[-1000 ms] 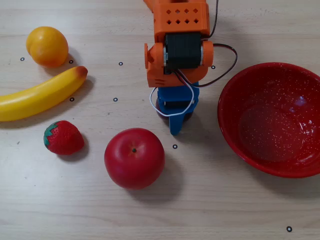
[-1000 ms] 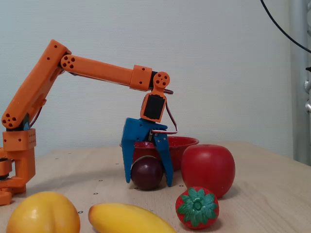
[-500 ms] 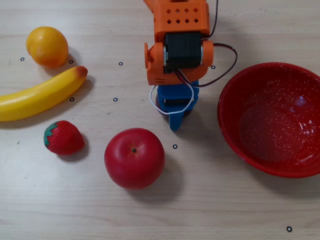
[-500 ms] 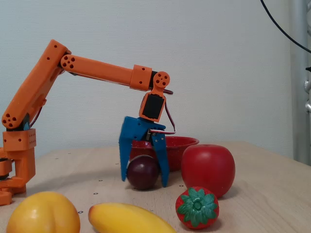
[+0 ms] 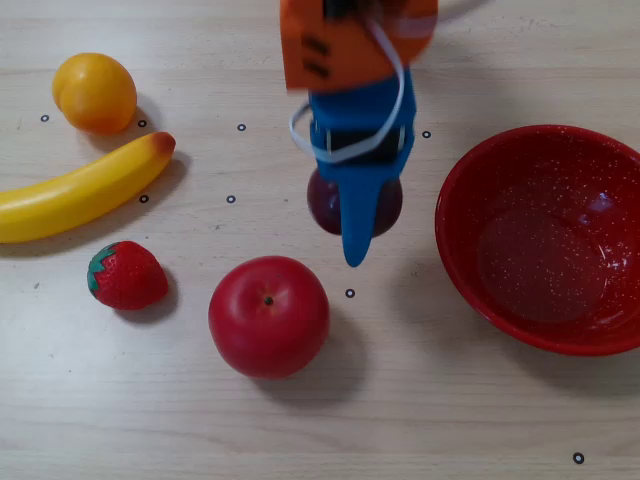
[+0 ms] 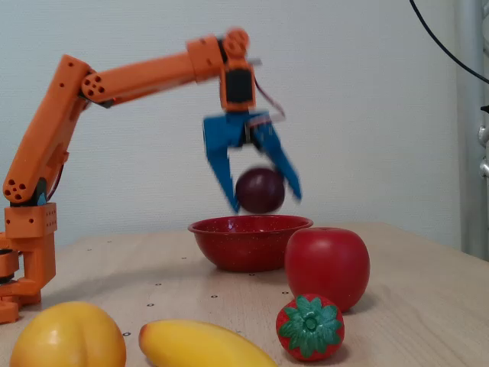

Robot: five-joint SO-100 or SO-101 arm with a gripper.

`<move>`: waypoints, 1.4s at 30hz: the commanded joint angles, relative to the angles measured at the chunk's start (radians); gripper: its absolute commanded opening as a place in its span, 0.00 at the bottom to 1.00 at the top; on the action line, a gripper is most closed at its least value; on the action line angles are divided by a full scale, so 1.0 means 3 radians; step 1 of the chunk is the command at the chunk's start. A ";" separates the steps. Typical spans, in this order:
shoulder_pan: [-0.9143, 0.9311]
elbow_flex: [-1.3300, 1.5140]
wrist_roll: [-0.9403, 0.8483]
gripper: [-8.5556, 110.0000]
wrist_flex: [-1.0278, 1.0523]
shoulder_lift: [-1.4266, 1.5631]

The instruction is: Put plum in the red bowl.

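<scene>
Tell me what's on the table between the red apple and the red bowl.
Nothing: in the overhead view only bare table with one small dot mark lies between the red apple and the red bowl.

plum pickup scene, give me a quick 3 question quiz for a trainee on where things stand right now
1. True or false: the plum is resting on the table.
2. Multiple choice: in the overhead view, which fruit lies nearest below the gripper? A) orange B) apple C) banana
3. Fill in: the red bowl holds ____ fruit at this moment.

Key
1. False. The fixed view shows the plum held in the air between the blue fingers, above the height of the bowl's rim.
2. B. The apple sits just below and left of the gripper; the strawberry lies further left.
3. No. The bowl is empty.
</scene>
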 commanded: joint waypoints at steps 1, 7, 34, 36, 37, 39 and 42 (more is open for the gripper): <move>0.0046 -0.0373 0.0077 0.07 0.0179 0.0562; 0.0266 -0.0097 -0.0169 0.07 -0.0527 0.1002; 0.1672 0.2761 0.0491 0.07 -0.3180 0.1856; 0.1646 0.2644 0.0522 0.07 -0.3140 0.1616; 0.1631 0.2552 0.0522 0.07 -0.3099 0.1488; 0.1595 0.2357 0.0522 0.07 -0.2986 0.1248; 0.1549 0.2050 0.0522 0.07 -0.2807 0.0910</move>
